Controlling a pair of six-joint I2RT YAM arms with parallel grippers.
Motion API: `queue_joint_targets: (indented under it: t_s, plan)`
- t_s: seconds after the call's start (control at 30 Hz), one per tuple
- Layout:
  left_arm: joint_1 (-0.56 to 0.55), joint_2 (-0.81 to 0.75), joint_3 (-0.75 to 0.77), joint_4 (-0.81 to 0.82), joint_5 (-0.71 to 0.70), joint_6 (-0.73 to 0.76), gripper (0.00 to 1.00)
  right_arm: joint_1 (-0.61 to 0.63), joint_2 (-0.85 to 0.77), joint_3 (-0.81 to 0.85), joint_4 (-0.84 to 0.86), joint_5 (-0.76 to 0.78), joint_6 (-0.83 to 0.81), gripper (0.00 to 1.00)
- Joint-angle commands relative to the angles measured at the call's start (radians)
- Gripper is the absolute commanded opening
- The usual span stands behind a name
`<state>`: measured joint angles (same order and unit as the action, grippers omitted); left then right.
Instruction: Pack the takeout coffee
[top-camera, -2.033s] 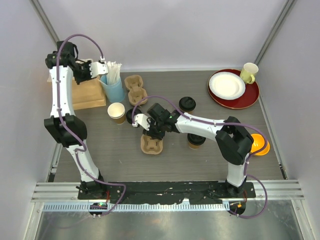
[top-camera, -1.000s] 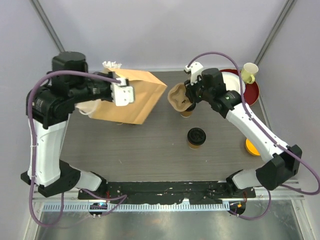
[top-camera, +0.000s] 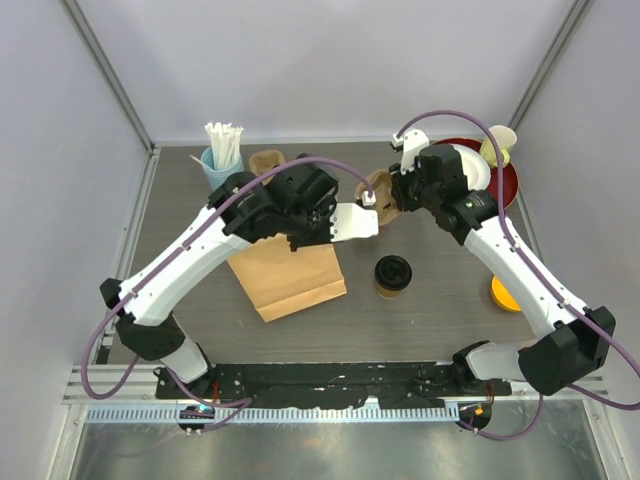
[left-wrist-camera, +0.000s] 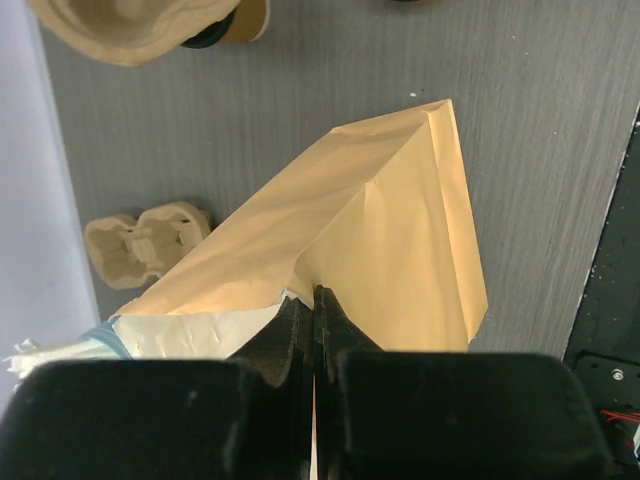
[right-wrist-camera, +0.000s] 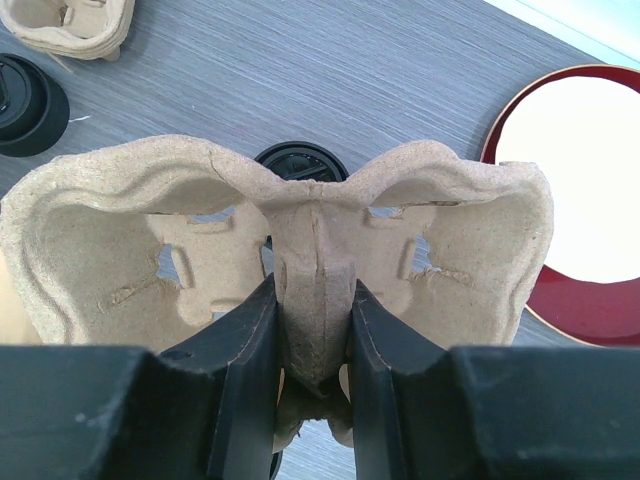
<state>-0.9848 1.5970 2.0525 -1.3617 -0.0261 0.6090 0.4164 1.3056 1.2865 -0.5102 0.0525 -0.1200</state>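
Kraft-paper walls and black plastic lids make up the takeout coffee. One lidded cup (top-camera: 392, 274) stands alone on the table (top-camera: 440, 320) near the middle, just right of the paper bag (top-camera: 290, 272). The other cup (right-wrist-camera: 300, 158) sits farther back, with only its lid showing directly under the moulded-pulp carrier (right-wrist-camera: 310, 215). Whether the carrier touches that lid I cannot tell.

The right gripper (right-wrist-camera: 312, 305) pinches the carrier's central ridge between narrowly set jaws and holds it over the far cup. The left gripper (left-wrist-camera: 315, 300) is clamped flat on an edge of the bag, which slopes down to the table on the near-left side.

If filled, each cup is probably light but top-heavy. Its thin walls would dent under a hard squeeze, and its press-fit lid could pop off. The lid is smooth and no safe handle. The safest hold looks to be across the paper wall just below the lid rim, with the cup kept upright. The carrier looks stiff but crumbly, so its ridge suits a pinch. The bag is floppy and will likely need its mouth held open.
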Motion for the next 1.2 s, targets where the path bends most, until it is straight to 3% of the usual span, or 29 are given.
queue_joint_targets:
  t_s: [0.0, 0.17, 0.3, 0.4, 0.7, 0.83, 0.93, 1.07, 1.17]
  plan:
    - [-0.005, 0.020, -0.003, -0.300, 0.066, -0.017, 0.00, -0.002, -0.022, 0.002, 0.018, 0.003, 0.010, 0.24]
    - [-0.003, 0.067, -0.005, -0.298, 0.104, -0.020, 0.01, -0.002, -0.019, 0.002, 0.018, 0.006, 0.013, 0.24]
    - [-0.003, 0.089, 0.035, -0.289, 0.115, -0.035, 0.49, -0.002, -0.016, 0.005, 0.016, 0.003, 0.013, 0.24]
    - [-0.005, 0.084, 0.072, -0.271, 0.123, -0.035, 0.68, -0.002, -0.012, 0.008, 0.013, 0.003, 0.014, 0.24]
    - [0.001, -0.023, 0.216, -0.069, 0.048, -0.058, 0.99, -0.002, -0.015, 0.075, -0.011, -0.022, 0.074, 0.22]
    - [0.086, -0.100, 0.238, 0.032, 0.069, -0.092, 1.00, -0.002, -0.035, 0.122, -0.019, -0.040, 0.117, 0.20]
    - [0.248, -0.147, 0.216, 0.075, 0.144, -0.127, 1.00, 0.012, -0.049, 0.155, -0.027, -0.105, 0.146, 0.21]
    - [0.460, -0.232, 0.034, 0.170, 0.193, -0.143, 1.00, 0.067, -0.058, 0.207, -0.034, -0.129, 0.158, 0.24]
    - [0.518, -0.267, -0.070, 0.199, 0.221, -0.135, 0.99, 0.102, -0.058, 0.244, -0.039, -0.163, 0.158, 0.24]
